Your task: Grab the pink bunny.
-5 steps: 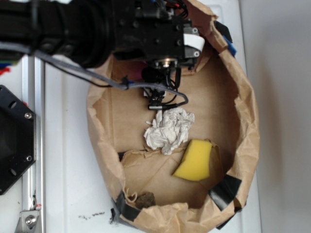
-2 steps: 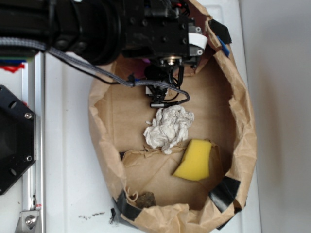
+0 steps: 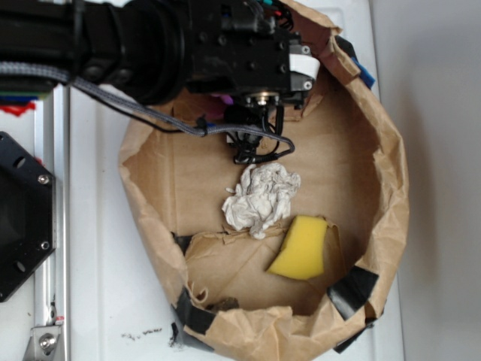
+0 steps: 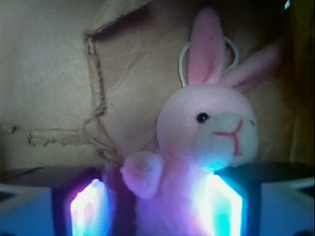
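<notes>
The pink bunny (image 4: 206, 132) fills the wrist view, lying on the brown paper bottom of the bag, ears up and a white loop behind them. Its body sits between my gripper's (image 4: 157, 196) two glowing pads. The right pad (image 4: 224, 206) touches the bunny's side. A dark gap separates the left pad (image 4: 91, 209) from its body, so the jaws stand open around it. In the exterior view the black arm and gripper (image 3: 248, 124) reach into the back of the paper bag (image 3: 391, 203). Only a sliver of the pink bunny (image 3: 216, 109) shows under the arm.
A white crumpled paper ball (image 3: 261, 199) lies mid-bag, just in front of the gripper. A yellow sponge wedge (image 3: 302, 248) lies nearer the front right. The bag's walls ring everything, patched with black tape (image 3: 353, 289). A metal rail (image 3: 51, 226) runs at the left.
The arm has hardly moved. The bag's left wall has bulged outward and its rim has changed shape. Paper ball and sponge stay put.
</notes>
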`<state>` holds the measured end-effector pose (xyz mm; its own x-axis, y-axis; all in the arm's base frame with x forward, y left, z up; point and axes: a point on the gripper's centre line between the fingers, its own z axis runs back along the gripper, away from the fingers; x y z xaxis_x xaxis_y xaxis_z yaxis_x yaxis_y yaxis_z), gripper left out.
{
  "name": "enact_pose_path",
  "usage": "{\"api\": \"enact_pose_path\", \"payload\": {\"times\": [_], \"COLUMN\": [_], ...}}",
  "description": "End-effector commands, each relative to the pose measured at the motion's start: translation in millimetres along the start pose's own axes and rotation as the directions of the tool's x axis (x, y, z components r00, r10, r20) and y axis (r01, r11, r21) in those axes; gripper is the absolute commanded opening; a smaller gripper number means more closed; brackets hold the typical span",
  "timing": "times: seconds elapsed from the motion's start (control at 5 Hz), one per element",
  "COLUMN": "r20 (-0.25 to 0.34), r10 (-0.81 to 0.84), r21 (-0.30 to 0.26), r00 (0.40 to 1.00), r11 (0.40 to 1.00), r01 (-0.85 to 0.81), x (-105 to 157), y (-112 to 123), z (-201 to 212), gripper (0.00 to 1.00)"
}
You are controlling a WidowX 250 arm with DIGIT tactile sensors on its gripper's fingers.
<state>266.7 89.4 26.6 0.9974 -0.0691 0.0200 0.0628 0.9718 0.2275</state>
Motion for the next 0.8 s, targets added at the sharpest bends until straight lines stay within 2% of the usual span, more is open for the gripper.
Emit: {"api": "enact_pose_path", "payload": {"times": [0.0,0.6], "r20": [0.031,0.049], "r10": [-0.008,0.002], "r21": [0.012,0.001], "r00": [0.999,0.999], "r11": [1.0,1.0], "r01": [0.008,-0.002], "x": [6.1,11.0], "y": [3.4,12.0], "z": [1.8,8.9], "gripper": [0.0,0.0]}}
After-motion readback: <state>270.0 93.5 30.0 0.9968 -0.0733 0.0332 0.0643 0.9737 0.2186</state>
